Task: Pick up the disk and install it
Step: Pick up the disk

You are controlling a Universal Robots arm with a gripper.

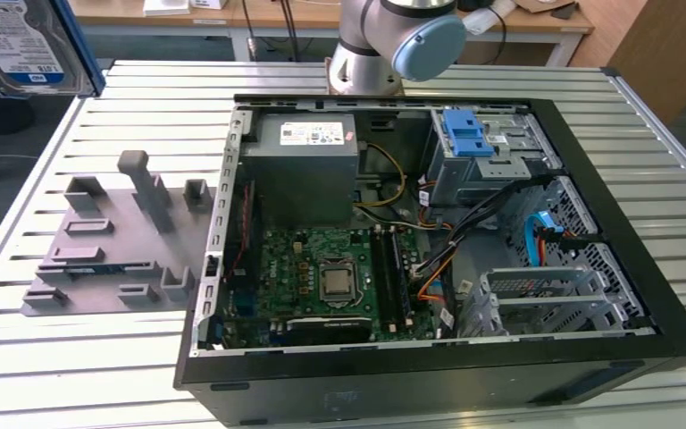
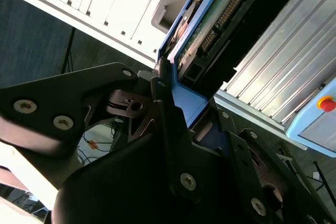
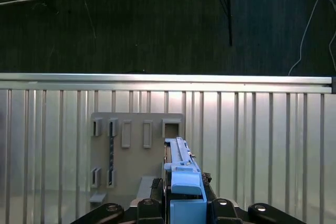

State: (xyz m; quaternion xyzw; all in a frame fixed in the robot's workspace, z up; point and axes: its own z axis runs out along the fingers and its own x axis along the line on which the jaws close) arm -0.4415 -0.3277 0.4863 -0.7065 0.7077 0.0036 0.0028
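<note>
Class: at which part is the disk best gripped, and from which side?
Pinch the disk across its two flat faces at one end, coming in end-on. It is a thin slab; the gripper is shut on it so.

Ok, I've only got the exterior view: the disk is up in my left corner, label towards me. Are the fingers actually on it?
Observer: Yes. In the second wrist view the fingers clamp the disk by its blue frame, one on each side.
Operator: What's on the side facing away from me?
Observer: The circuit side. That view shows its green board and a row of pins.
Operator: And how does it sit over the table?
Observer: In the first wrist view it is edge-on, running along the slats of the table, with the grey fixture lying past it.
</note>
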